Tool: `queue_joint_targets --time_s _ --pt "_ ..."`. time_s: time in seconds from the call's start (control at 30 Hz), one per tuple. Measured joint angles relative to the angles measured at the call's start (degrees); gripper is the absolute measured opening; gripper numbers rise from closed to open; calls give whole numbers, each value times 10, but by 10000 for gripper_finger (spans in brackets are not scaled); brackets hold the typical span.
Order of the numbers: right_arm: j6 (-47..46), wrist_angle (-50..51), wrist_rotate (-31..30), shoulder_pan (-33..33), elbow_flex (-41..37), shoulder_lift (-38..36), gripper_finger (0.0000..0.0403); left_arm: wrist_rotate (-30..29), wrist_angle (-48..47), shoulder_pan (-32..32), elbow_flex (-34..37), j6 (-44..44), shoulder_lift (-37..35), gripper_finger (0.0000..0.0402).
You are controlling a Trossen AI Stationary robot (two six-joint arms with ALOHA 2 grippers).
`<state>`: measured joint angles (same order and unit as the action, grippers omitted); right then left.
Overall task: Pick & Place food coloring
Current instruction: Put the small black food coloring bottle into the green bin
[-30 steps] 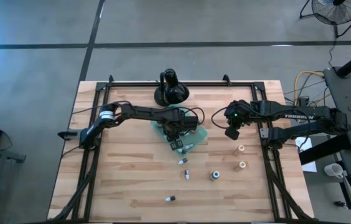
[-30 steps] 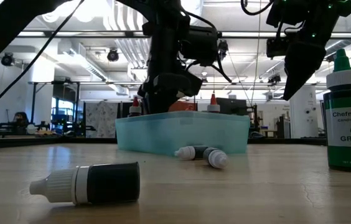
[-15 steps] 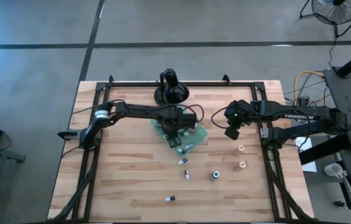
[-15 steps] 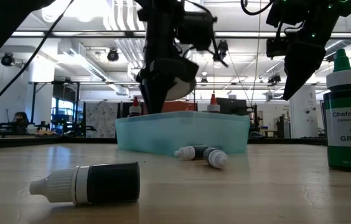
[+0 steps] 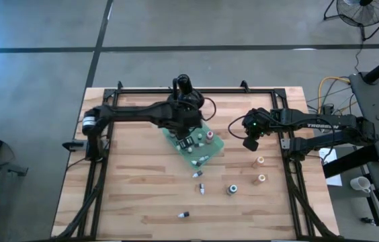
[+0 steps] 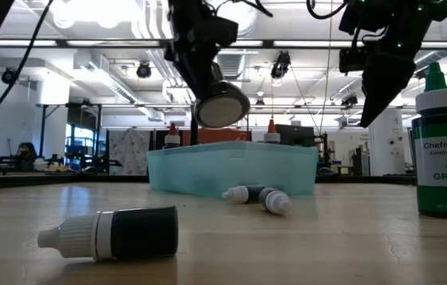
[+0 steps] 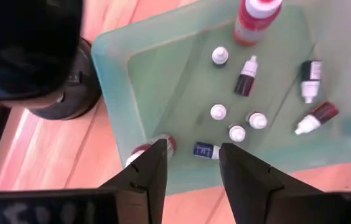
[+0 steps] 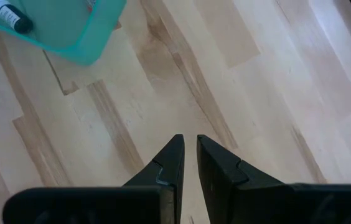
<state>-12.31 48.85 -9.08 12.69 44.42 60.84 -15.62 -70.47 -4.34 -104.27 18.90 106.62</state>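
The teal tray (image 5: pixel 211 149) lies mid-table and holds several small dropper bottles (image 7: pixel 248 77), some upright and some lying on their sides. More bottles are on the wood near the tray: two lying (image 5: pixel 199 174), an upright green one (image 6: pixel 444 150), a dark one on its side (image 6: pixel 120 233) and two orange ones (image 5: pixel 260 161). My left gripper (image 7: pixel 191 146) hangs open and empty above the tray's far side, also seen in the high view (image 5: pixel 188 115). My right gripper (image 5: pixel 248 143) hovers shut and empty over bare wood to the tray's right (image 8: pixel 188 140).
A black round-based stand (image 5: pixel 184 99) stands just beyond the tray, close to my left arm. Black rails (image 5: pixel 290 175) frame the tabletop. Open wood lies at the near left of the table.
My left gripper has risen from low inside the tray and gone toward the table's far edge, tipping as it goes. It now hangs well above the tray's rim. The bottles and the tray have stayed where they were.
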Motion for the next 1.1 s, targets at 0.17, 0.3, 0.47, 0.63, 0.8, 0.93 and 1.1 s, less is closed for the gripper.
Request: queue_joint_targets --time_s 0.17,0.3,0.47,0.63,0.8,0.93,1.1 --pt "10 -2 0 0 0 0 38 -1 17 0 0 7 -17 119" --pt "9 -6 -1 3 0 0 38 -1 36 0 0 8 -20 119" --pt "7 -22 -1 14 0 0 38 -2 67 0 1 8 -17 119" --pt "33 -30 -1 14 0 0 38 -2 97 0 5 8 -17 119" --pt "32 -28 -1 14 0 0 38 -1 116 0 5 8 -16 119" --pt "20 -28 0 14 0 0 38 -1 131 0 5 8 -16 119" --pt "6 -28 0 14 0 0 38 -1 133 0 5 8 -16 119"
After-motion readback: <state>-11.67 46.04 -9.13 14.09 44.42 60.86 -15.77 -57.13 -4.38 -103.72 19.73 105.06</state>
